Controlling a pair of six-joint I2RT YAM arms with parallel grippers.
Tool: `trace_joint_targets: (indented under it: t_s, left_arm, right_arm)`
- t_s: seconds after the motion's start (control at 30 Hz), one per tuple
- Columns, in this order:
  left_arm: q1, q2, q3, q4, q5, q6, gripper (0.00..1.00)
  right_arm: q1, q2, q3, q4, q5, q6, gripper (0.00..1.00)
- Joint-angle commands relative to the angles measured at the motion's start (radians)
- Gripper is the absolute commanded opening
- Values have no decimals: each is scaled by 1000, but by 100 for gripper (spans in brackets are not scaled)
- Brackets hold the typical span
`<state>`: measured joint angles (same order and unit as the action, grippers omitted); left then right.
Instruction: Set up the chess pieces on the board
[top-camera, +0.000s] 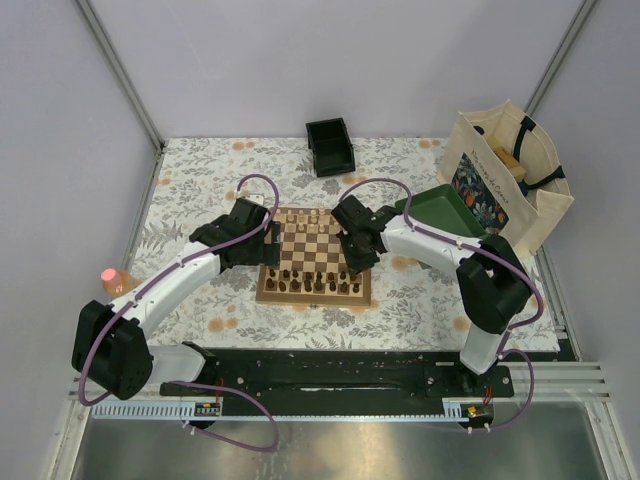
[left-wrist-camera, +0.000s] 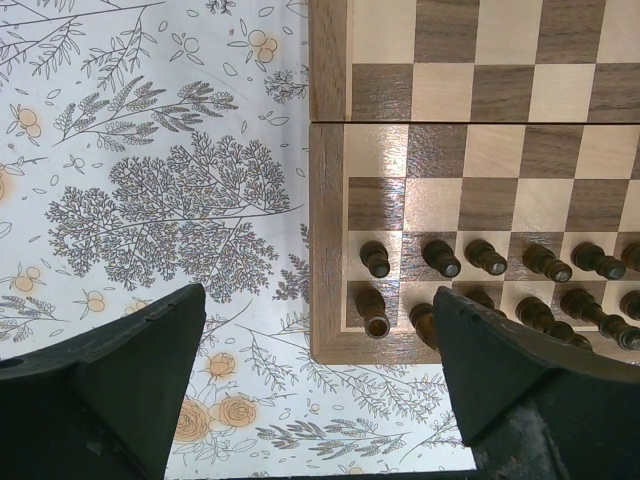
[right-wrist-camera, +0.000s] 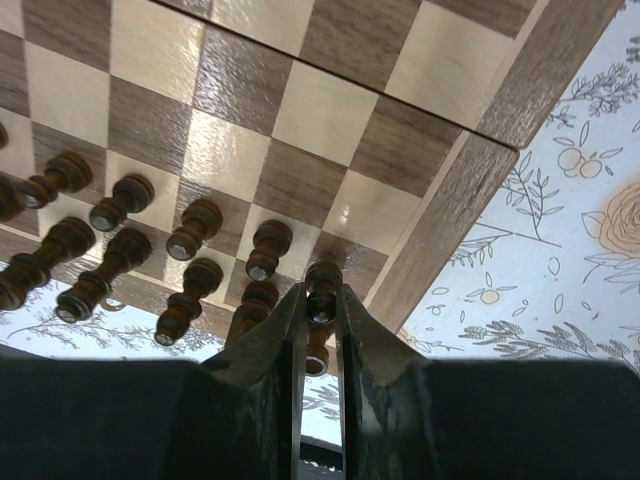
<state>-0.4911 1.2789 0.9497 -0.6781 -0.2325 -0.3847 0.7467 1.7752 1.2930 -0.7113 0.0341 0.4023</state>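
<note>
Overhead, both your arms reached in to the board (top-camera: 315, 250), which lay in the middle of the bench (top-camera: 200, 170). Dark pieces (top-camera: 318, 283) filled its two near rows and pale pieces (top-camera: 312, 222) stood along the far edge. Your left hand (top-camera: 262, 238) hung at the board's left side, and your right hand (top-camera: 355, 258) was over its near right corner.

From the left wrist, your left hand (left-wrist-camera: 320, 300) was spread wide and held nothing. It straddled the near left corner of the board (left-wrist-camera: 480, 150), with the dark pieces (left-wrist-camera: 450, 260) just ahead on its right.

From the right wrist, your right hand (right-wrist-camera: 320, 300) was clamped on a dark piece (right-wrist-camera: 322, 280) at the outermost column of the board (right-wrist-camera: 300, 110), close beside its seated neighbours. Whether its base touched the wood could not be told from that angle.

By my reading, you were seating one of the dark side's remaining men. Next you needed to settle it upright on its own square, let go gently, and lift straight up so as not to topple the neighbours.
</note>
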Motion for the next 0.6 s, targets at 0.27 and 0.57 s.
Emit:
trace_joint_targets:
  t_s: [0.27, 0.57]
  left_arm:
    - [0, 0, 47, 37, 4, 4, 99]
    - [0, -3, 47, 38, -1, 4, 99]
  right_arm:
    - [13, -25, -6, -24, 39, 3, 20]
    - [13, -14, -4, -10, 46, 0, 24]
